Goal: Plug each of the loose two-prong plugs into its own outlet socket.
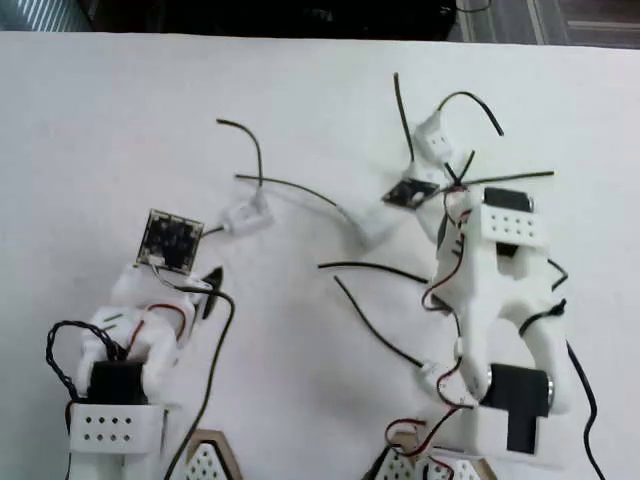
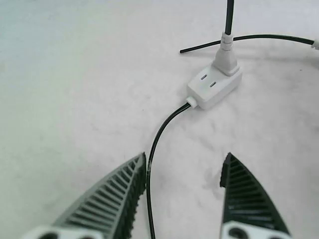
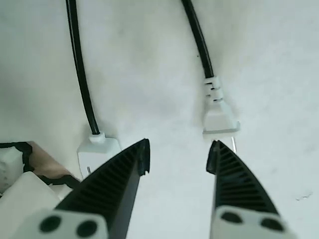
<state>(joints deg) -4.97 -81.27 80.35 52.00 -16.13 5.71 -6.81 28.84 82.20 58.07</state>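
From above, socket [image 1: 246, 215] on the table [image 1: 100, 120] between my arms; left wrist, my left pincer [image 2: 184, 159] wide, cord [image 2: 159, 134] in its gap, seated plug [image 2: 227, 56] in socket ahead; right wrist, my right pincer [image 3: 179, 147] wide, loose plug [image 3: 219, 119] just beyond

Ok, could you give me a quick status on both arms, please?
Left gripper open, empty, facing outlet with one plug seated. Right gripper open, loose plug just ahead, on table. Outlet cable runs between left fingers.
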